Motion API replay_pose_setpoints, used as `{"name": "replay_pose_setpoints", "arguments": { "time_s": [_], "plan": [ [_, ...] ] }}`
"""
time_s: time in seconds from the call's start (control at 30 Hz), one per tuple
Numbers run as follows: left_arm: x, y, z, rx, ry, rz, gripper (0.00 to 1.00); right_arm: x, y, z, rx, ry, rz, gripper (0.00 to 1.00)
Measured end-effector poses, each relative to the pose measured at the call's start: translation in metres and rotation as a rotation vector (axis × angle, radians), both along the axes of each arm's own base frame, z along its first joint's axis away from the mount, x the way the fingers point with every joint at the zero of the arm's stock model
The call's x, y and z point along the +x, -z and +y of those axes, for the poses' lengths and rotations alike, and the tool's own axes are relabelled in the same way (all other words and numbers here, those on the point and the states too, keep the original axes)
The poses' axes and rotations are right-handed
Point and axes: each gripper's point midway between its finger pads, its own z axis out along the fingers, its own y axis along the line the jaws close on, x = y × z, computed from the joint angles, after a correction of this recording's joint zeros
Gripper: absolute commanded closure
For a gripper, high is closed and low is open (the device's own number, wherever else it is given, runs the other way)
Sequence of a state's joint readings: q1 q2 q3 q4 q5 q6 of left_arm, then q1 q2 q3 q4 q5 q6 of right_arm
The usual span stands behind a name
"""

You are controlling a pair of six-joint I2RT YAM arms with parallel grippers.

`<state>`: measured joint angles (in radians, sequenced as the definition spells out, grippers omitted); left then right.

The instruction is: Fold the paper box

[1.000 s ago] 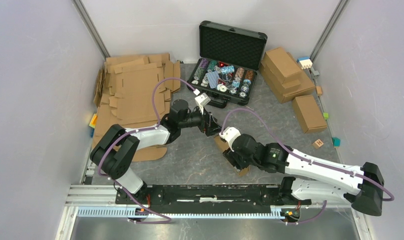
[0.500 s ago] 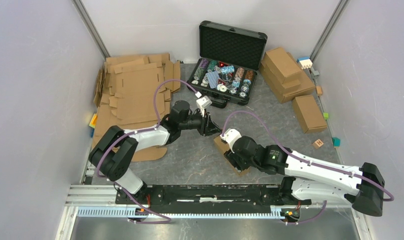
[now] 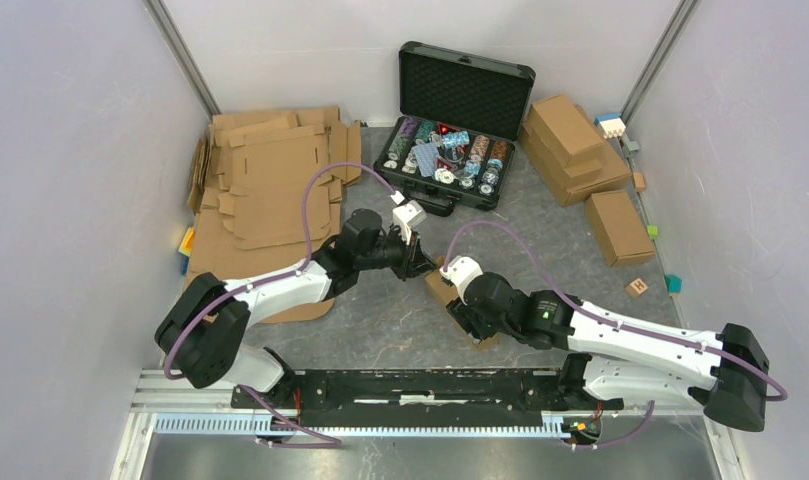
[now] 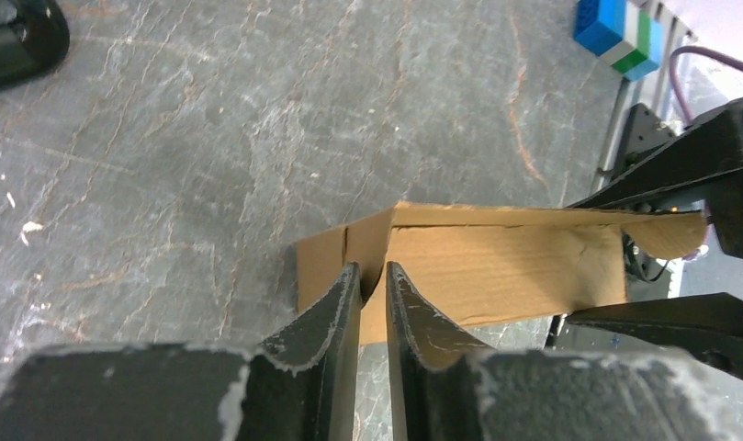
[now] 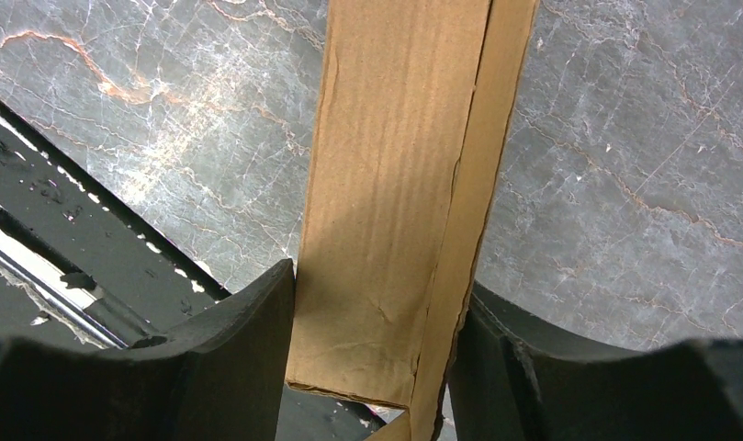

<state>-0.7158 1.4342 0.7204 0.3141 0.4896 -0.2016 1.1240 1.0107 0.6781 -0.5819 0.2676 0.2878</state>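
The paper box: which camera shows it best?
Left wrist view: the paper box shows a side and corner. Right wrist sees a long, broad face between its jaws; from the top, the right arm hides most.

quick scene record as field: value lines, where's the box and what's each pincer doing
item: paper box, partly folded, mid table, between the two arms
left pincer: nearly closed, pinching a corner flap of the box
right pincer: clamped across the box, one finger on each side
far middle: open black case of chips
far left: flat cardboard sheets, stacked
far right: closed cardboard boxes
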Motion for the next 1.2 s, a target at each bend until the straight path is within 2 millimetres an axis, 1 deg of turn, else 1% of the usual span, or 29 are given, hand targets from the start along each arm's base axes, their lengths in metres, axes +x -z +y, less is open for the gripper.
{"name": "replay_pose_setpoints", "arguments": {
  "time_s": [0.1,0.17,0.27,0.5,0.57,0.6,0.63,0.87,1.1,1.2],
  "plan": [
    [0.0,0.01,0.005,0.044,-0.025,0.018,0.78,0.0,0.0,0.0,0.0,0.0,0.0,0.4],
    [-0.001,0.014,0.007,0.061,-0.032,0.028,0.84,0.0,0.0,0.0,0.001,0.0,0.0,0.4],
    [0.001,0.016,0.008,0.078,-0.047,0.031,0.88,0.0,0.0,0.0,0.0,0.002,0.0,0.4],
    [0.0,0.017,0.007,0.096,-0.054,0.024,0.88,0.001,0.0,0.0,0.0,0.011,-0.002,0.41],
    [0.0,0.017,0.007,0.098,-0.054,0.021,0.92,0.001,0.0,0.0,0.0,0.013,-0.001,0.41],
    [0.0,0.018,0.007,0.1,-0.055,0.02,0.96,0.001,0.0,0.0,-0.001,0.015,-0.002,0.41],
    [0.0,0.018,0.007,0.103,-0.059,0.019,0.98,0.001,0.001,0.0,-0.001,0.015,-0.002,0.41],
    [0.002,0.019,0.008,0.142,-0.082,0.005,0.98,0.003,0.0,-0.001,-0.004,0.029,-0.007,0.41],
    [0.002,0.021,0.009,0.165,-0.099,-0.01,0.98,0.008,0.001,-0.004,-0.02,0.05,-0.024,0.34],
    [0.003,0.025,0.013,0.191,-0.116,-0.011,0.98,0.011,0.004,-0.008,-0.051,0.066,-0.034,0.31]
  ]
}}
